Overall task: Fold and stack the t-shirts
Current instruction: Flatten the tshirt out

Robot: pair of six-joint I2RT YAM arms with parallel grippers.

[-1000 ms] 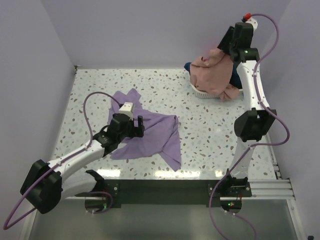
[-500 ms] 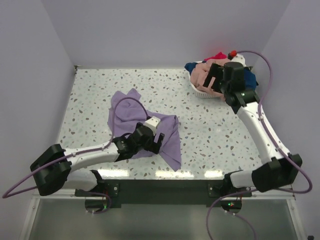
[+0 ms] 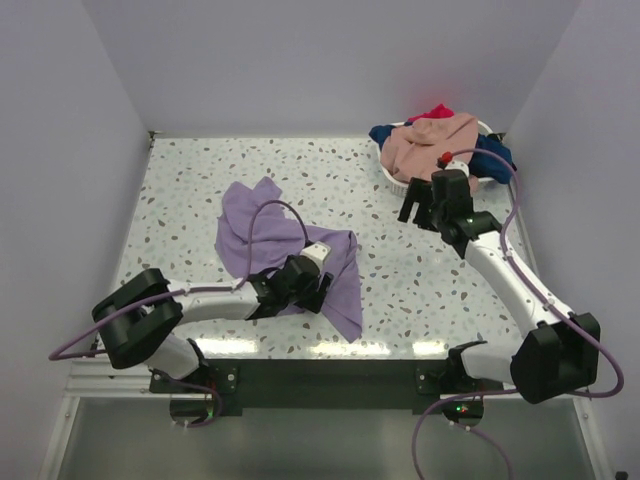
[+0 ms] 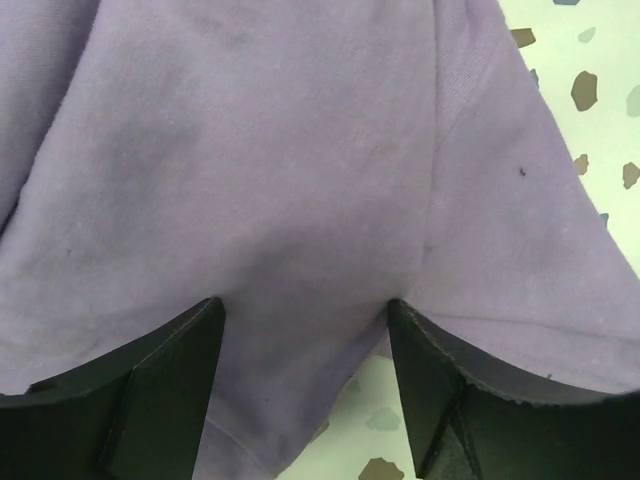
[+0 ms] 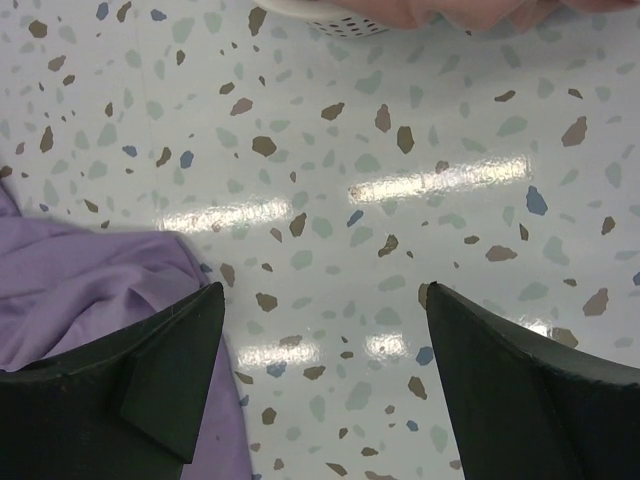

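Observation:
The lavender t-shirt (image 3: 285,245) lies crumpled on the table left of centre. My left gripper (image 3: 322,288) is low over its near right part. In the left wrist view it (image 4: 305,302) is open, with lavender fabric (image 4: 300,150) between and beyond the fingers. My right gripper (image 3: 418,208) is open and empty, above bare table just in front of the basket. In the right wrist view it (image 5: 322,290) hangs over the speckled tabletop, with the lavender shirt's edge (image 5: 90,285) at the left. The peach-pink shirt (image 3: 432,145), navy shirt (image 3: 381,133) and red shirt (image 3: 437,110) lie heaped in the basket.
The white oval basket (image 3: 397,180) stands at the back right corner; its rim (image 5: 330,20) shows at the top of the right wrist view. Lilac walls close in the table at left, back and right. A metal rail runs along the near edge (image 3: 330,350).
My right gripper has let the peach-pink shirt drop into the basket and swung down toward the table's middle. My left gripper has moved right and nearer, to the lavender shirt's lower right part.

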